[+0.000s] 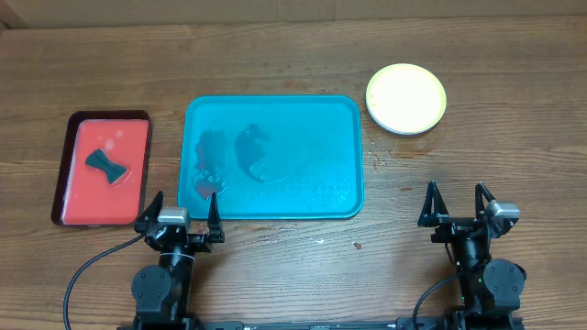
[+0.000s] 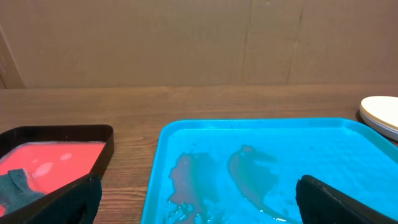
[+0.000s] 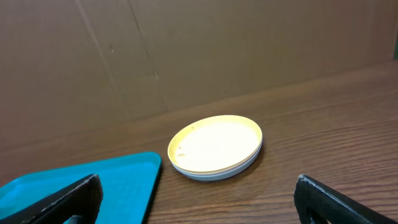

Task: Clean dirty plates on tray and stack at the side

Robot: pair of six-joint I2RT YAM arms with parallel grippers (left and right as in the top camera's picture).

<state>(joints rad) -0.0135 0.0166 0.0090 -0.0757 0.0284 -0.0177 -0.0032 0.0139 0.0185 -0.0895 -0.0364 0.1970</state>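
The teal-blue tray [image 1: 348, 115] lies mid-table, holding only reddish smears and water drops; it also shows in the left wrist view [image 2: 323, 134] and the right wrist view [image 3: 124, 171]. The plates [image 1: 406, 98] sit stacked on the table right of the tray, yellow-green on top, with a white rim below in the right wrist view [image 3: 216, 146] and at the edge of the left wrist view [image 2: 380, 112]. My left gripper [image 1: 182, 218] is open and empty at the tray's near left corner. My right gripper [image 1: 456, 209] is open and empty near the front edge, well short of the stack.
A red tray with a dark rim [image 1: 69, 151] lies left of the teal tray and holds a dark cloth [image 1: 108, 166]. Small crumbs and drops dot the wood [image 1: 356, 244] in front of the teal tray. A brown cardboard wall stands behind the table.
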